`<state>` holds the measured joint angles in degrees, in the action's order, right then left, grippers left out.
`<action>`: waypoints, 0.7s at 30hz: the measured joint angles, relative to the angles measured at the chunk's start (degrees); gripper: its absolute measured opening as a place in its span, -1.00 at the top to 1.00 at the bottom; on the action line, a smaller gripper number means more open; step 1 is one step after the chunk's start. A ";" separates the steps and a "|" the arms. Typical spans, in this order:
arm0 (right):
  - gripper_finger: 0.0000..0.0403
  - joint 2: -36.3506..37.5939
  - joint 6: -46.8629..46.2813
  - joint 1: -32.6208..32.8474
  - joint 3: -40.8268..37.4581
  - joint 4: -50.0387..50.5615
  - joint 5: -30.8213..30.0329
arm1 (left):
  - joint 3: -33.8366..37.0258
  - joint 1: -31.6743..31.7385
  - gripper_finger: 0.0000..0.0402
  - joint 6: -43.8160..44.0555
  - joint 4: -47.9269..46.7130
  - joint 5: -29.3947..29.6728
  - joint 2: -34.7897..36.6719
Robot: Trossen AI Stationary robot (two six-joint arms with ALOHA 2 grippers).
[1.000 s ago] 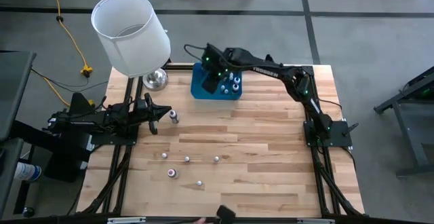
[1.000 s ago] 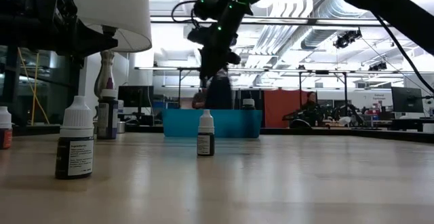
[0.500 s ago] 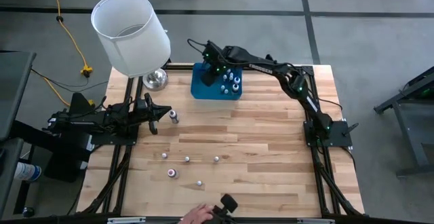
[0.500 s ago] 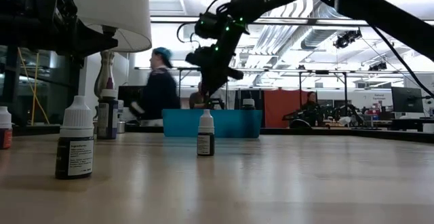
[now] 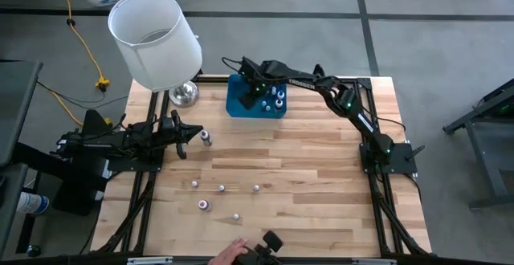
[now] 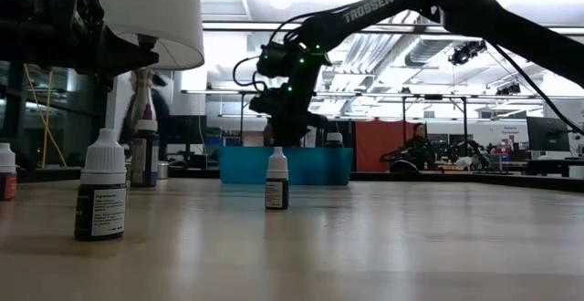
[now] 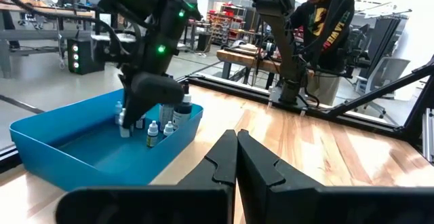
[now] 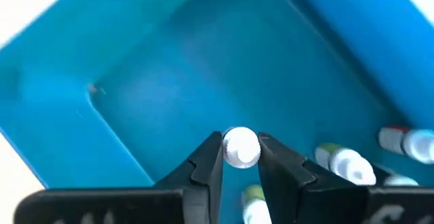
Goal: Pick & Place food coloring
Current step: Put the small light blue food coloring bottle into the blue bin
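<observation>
The right gripper [image 8: 240, 157] hangs inside the blue bin [image 5: 237, 104] at the table's [image 5: 321, 177] far edge, its fingers [image 8: 203, 164] pinched on the white cap of a food coloring bottle [image 8: 241, 146] held above the bin floor, with more capped bottles [image 5: 278, 98] (at least three in the right wrist view) standing just beside it. The left gripper [image 7: 237, 157] waits raised near the table's left edge with its fingers pressed together, holding nothing. One loose bottle [image 5: 206, 138] stands just beyond its tips, and five others [image 5: 222, 189] are scattered toward the near edge.

Big white lampshade [image 5: 155, 40] on a shiny metal base [image 5: 184, 94] at the wooden table's [image 5: 305, 177] far-left corner. Yellow cable [image 5: 78, 36] snakes across the floor beside it.
</observation>
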<state>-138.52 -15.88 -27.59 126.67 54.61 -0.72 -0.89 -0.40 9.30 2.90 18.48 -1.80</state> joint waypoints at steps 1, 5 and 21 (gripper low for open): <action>0.62 0.00 0.44 0.00 0.00 1.00 -0.42 | 0.00 0.00 1.00 0.00 0.00 0.00 0.02; 0.62 0.00 1.20 -0.15 0.00 2.61 -1.22 | 0.00 0.00 1.00 0.00 0.00 0.00 0.00; 0.61 -1.42 -0.31 0.66 -0.09 1.73 -0.30 | 0.00 0.01 1.00 0.00 0.00 0.00 0.01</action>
<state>-139.94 -16.19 -26.94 126.58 56.34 -1.03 -0.89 -0.39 9.30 2.90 18.48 -1.79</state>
